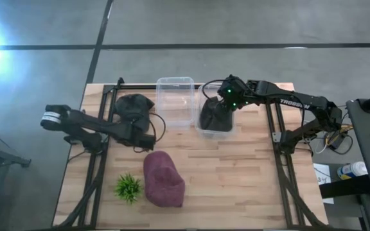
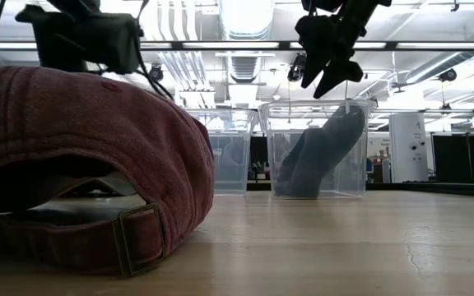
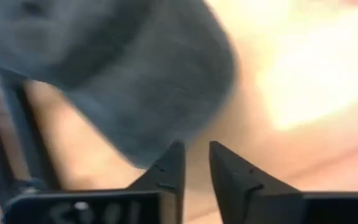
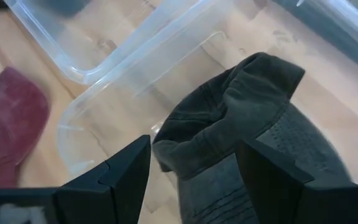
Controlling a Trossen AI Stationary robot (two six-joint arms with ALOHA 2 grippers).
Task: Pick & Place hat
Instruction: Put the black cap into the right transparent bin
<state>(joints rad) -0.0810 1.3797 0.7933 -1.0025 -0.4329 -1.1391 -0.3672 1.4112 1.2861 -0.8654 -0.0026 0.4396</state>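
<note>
You see three hats: one dark hat in one of two clear bins beneath the spread right fingers, one dark hat by the nearly closed left fingers, one red hat near the counter's front edge.

dark grey hat crumpled and leaning inside a clear bin near the table's back edge, second dark hat toward the back left, red hat near the front edge

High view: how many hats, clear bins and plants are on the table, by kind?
Fabric hats: 3, a dark grey one, a dark one in a bin, a maroon one.
Clear plastic bins: 2.
Small green plant: 1.
Total: 6.
</note>
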